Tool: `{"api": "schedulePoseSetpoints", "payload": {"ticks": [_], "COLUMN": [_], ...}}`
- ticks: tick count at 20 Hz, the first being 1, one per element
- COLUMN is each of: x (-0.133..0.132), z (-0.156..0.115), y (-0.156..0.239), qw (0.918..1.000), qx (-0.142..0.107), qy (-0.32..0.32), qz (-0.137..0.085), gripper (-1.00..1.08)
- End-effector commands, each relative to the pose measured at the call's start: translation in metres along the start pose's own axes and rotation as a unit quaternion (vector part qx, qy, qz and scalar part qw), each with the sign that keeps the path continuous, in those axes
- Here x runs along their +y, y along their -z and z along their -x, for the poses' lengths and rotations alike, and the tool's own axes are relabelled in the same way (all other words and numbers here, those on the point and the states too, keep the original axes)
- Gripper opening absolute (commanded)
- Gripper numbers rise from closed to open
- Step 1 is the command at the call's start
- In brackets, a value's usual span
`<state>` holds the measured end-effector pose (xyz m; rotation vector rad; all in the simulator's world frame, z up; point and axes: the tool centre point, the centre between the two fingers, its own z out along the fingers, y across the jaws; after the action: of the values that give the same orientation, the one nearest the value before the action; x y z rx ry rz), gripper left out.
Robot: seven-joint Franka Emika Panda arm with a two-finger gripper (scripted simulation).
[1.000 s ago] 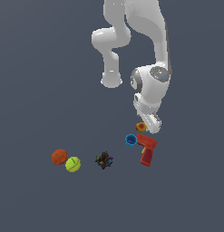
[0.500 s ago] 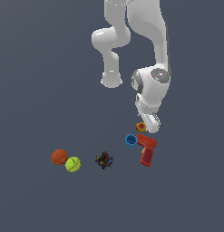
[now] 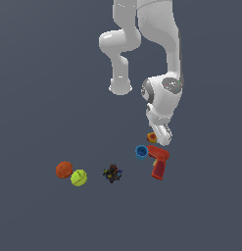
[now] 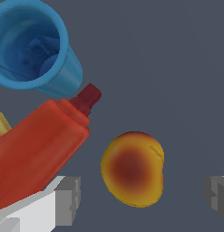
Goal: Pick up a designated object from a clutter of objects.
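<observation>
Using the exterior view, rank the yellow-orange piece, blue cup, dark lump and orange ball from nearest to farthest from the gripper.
1. Yellow-orange piece, right under the gripper.
2. Blue cup, just below it toward the exterior view's left.
3. Dark lump, further left.
4. Orange ball, far left end of the row.

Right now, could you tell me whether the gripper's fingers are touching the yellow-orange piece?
Apart. The wrist view shows bare floor on both sides of the yellow-orange piece, between it and each of the fingers of the open gripper.
</observation>
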<state>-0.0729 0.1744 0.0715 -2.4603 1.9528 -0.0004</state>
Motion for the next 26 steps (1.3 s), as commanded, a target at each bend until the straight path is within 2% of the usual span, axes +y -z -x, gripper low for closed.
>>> {"api": "schedulePoseSetpoints", "payload": {"ticks": [1,11,12,26], "x": [0.001,0.001,0.001,-0.002], "z": [0.0,0.0,0.0,-0.001], "y": [-0.011,-0.038,-0.038,-0.032], "qw": [1.0,1.0,1.0,1.0], "qx": [0.0,0.0,0.0,0.0], "qy": [-0.001,-0.001,-0.001,-0.001], "qz": [0.0,0.0,0.0,-0.001], "gripper": [1.0,1.0,-1.0,-1.0]}}
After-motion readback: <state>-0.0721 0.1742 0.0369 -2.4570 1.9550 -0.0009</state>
